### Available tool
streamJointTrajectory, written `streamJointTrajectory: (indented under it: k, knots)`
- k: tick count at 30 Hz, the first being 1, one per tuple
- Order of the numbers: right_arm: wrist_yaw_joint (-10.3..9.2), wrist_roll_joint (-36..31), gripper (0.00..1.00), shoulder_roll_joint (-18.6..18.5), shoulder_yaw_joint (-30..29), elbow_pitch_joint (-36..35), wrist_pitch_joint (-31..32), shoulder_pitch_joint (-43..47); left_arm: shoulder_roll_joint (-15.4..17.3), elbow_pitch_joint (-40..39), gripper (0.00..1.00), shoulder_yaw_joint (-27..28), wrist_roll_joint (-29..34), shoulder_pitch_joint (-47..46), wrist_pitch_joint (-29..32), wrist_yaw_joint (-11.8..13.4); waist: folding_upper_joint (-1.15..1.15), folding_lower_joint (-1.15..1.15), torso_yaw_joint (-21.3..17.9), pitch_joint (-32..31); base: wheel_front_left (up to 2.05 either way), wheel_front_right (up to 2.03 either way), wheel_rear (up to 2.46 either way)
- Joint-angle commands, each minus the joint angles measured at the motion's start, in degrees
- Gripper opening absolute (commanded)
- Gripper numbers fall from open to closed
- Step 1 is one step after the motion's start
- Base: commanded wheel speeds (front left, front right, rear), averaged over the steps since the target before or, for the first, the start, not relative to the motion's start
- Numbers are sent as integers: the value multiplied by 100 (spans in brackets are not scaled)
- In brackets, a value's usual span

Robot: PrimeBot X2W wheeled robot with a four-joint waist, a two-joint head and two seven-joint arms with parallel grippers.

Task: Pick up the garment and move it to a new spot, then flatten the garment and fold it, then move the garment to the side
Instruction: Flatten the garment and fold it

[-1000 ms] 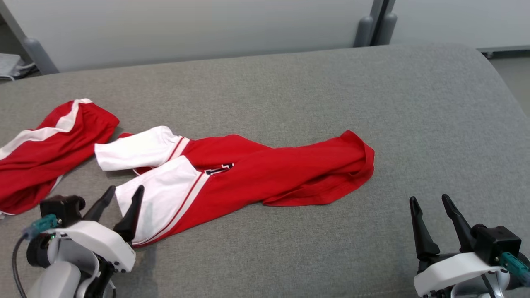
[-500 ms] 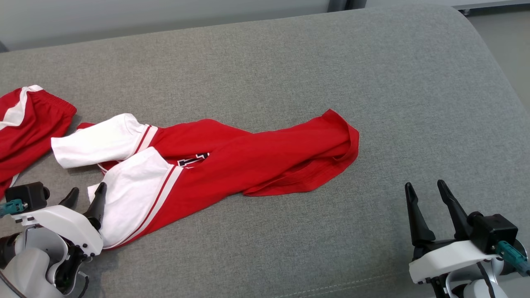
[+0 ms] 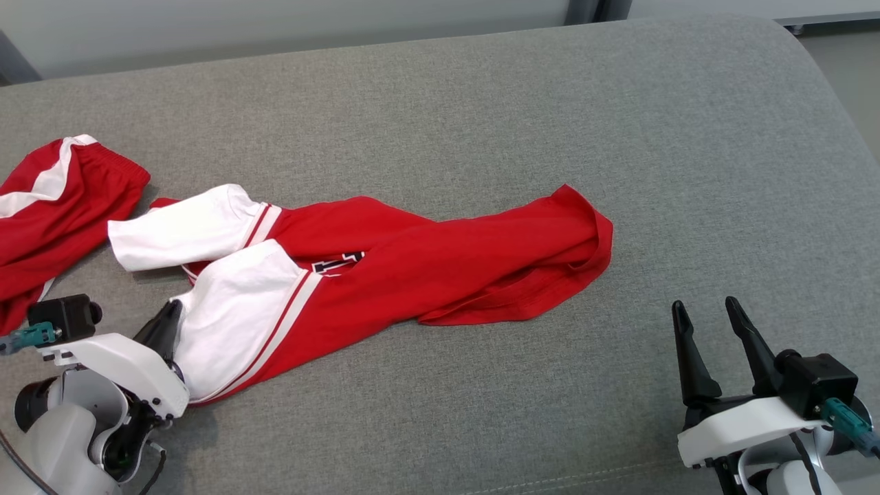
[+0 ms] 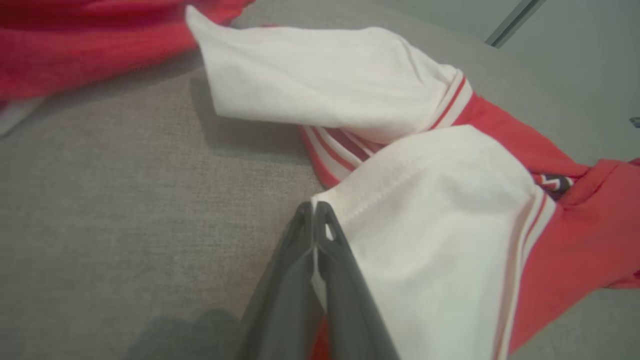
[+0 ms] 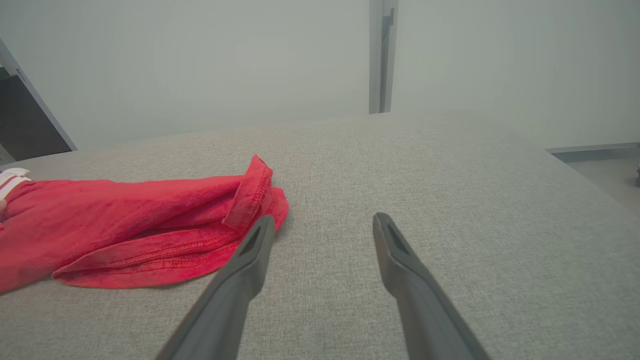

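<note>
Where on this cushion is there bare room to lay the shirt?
Bare cushion runs from the shirt's red hem to the right edge, beyond the open right pincer, and along the far strip. Crowded left: shorts, sleeves, left pincer shut on the shirt.

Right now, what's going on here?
The left gripper has its fingers shut on the cuff corner of the red-and-white jersey's near white sleeve. The jersey lies crumpled on the grey cushion. The right gripper is open, apart from the jersey's red hem. Red-and-white shorts lie far left.
</note>
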Motion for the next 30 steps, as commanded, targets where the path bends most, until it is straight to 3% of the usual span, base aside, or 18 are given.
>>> streamJointTrajectory:
  k: [1,4,10,18,23,30]
  knots:
    - [7,62,100,-58,120,-78,-86,-171,306,-183,0,172,7,-278,-118,-39,0,0,7,1,0,0,0]
    - [7,82,100,-58,83,-50,-101,-175,449,-410,0,120,235,-369,-461,-28,0,0,35,-16,0,0,0]
    - [7,44,100,-58,-55,-39,-120,-148,563,-1392,0,-94,730,-213,-796,312,0,0,130,-88,0,0,0]
    - [7,-26,100,-58,-330,-108,-74,-2,674,-3251,0,-90,613,1543,-529,1300,0,0,372,-302,0,0,0]
    - [7,-124,100,-58,-538,-200,37,99,808,-4196,0,-25,428,2544,-318,1775,0,0,538,-454,0,0,0]
    - [7,-156,100,-58,-762,-310,145,250,736,-4651,0,-166,175,3139,-69,1911,0,0,675,-613,0,0,0]
